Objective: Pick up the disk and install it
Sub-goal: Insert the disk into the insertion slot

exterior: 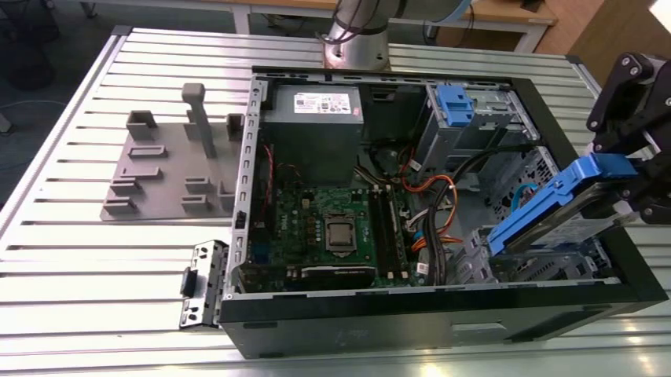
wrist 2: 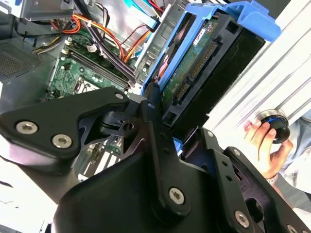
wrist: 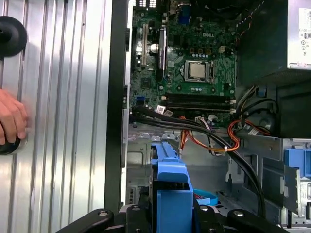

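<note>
The disk (exterior: pixel 554 206), a drive in a bright blue carrier, hangs tilted above the drive bay (exterior: pixel 537 265) at the open computer case's (exterior: pixel 419 316) corner on the exterior view's right. My gripper (exterior: pixel 632 192) is shut on its upper end. In the second wrist view the disk (wrist 2: pixel 204 63) shows its connector edge and dark underside, and a black finger (wrist 2: pixel 151 114) of my gripper (wrist 2: pixel 175 130) presses its side. In the first wrist view the carrier (wrist: pixel 170 187) stands edge-on in my gripper (wrist: pixel 170 216), over the bay's metal floor.
Inside the case lie the motherboard (exterior: pixel 327 228), orange and black cables (exterior: pixel 435 212), a grey power supply (exterior: pixel 314 118) and a bare blue bracket (exterior: pixel 455 102). A grey fixture plate (exterior: pixel 157 177) sits on the exterior view's left. A person's hand (wrist 2: pixel 262 141) holds a black knob (wrist 2: pixel 272 124) beside the case.
</note>
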Controlling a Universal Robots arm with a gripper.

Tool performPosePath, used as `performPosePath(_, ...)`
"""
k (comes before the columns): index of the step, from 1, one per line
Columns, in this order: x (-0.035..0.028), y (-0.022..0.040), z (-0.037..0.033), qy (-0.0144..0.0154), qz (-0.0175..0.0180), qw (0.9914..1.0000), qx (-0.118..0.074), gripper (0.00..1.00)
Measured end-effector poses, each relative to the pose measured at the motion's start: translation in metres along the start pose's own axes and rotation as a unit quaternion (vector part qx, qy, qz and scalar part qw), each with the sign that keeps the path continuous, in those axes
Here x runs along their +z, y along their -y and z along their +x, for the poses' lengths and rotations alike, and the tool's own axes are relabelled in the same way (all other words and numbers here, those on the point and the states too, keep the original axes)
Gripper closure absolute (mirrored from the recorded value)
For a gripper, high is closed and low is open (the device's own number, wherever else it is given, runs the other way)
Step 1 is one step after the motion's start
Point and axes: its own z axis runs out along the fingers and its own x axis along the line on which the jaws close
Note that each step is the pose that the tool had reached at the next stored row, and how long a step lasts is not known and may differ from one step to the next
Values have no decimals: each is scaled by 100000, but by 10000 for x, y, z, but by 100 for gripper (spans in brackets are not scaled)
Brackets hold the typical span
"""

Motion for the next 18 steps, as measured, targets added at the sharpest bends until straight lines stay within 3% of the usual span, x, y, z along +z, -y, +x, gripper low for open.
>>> performPosePath(5,61,1,-4,-112,-24,100000,16,64)
performPosePath(7,82,4,-2,37,-3,100000,-3,64)
performPosePath(10,72,3,-3,-26,-11,100000,-4,64)
performPosePath(13,19,2,-8,-94,-16,100000,-3,64)
performPosePath(18,23,2,-10,-57,-14,100000,2,64)
